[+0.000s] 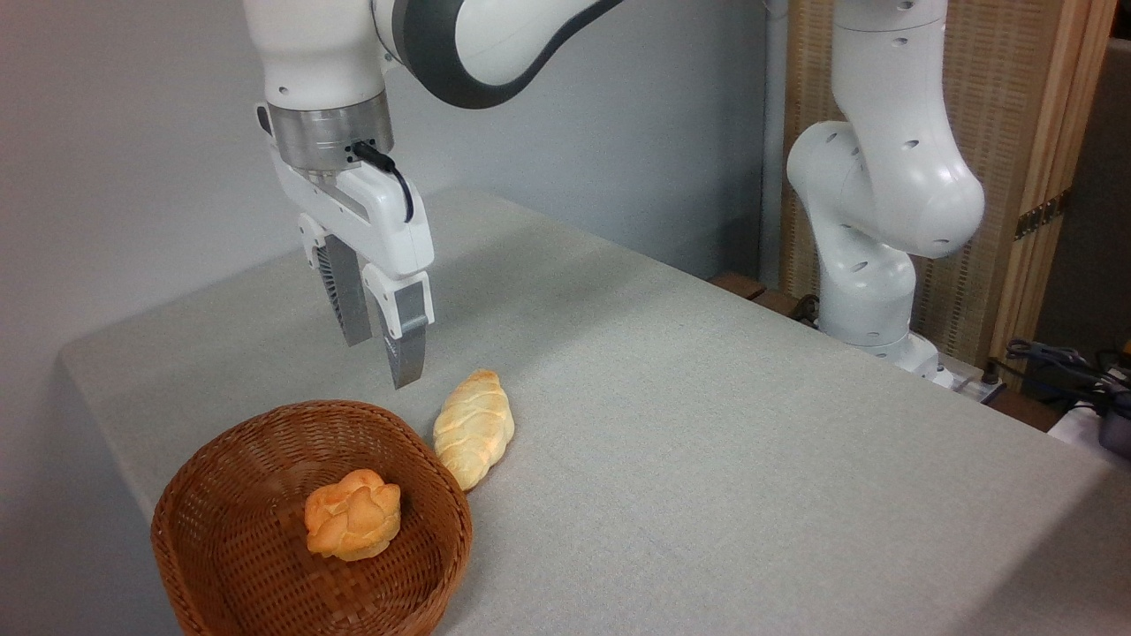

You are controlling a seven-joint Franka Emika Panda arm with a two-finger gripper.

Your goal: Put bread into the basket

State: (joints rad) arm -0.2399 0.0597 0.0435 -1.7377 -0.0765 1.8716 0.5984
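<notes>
Bread comes in two pieces at the lower left of the frame. Farthest left sits the basket (239, 495), a round brown wicker bowl whose rim runs off the bottom edge of the picture. Inside it, toward its right half, lies the bun (352, 515), small, knobbly and orange-golden, resting on the woven floor and apart from the rim. Above the basket's far rim, in the upper left of the frame, hangs the gripper (382, 353), pointing straight down from the white arm (477, 44) that enters from the top edge. Its two grey fingers (406, 340) are spread with a wide gap between them and nothing held in that gap; the tips hover clear of the wicker and clear of the cloth. Just right of the basket lies the loaf (474, 427), pale golden, plaited and oval, on the grey table (707, 424), its long axis tilted from lower left to upper right. Its lower end sits right at the outside of the basket's rim; whether it touches cannot be told. Farther right, the arm's white base column (870, 230) stands at the table's far edge, before a slatted wooden screen (1016, 132).
</notes>
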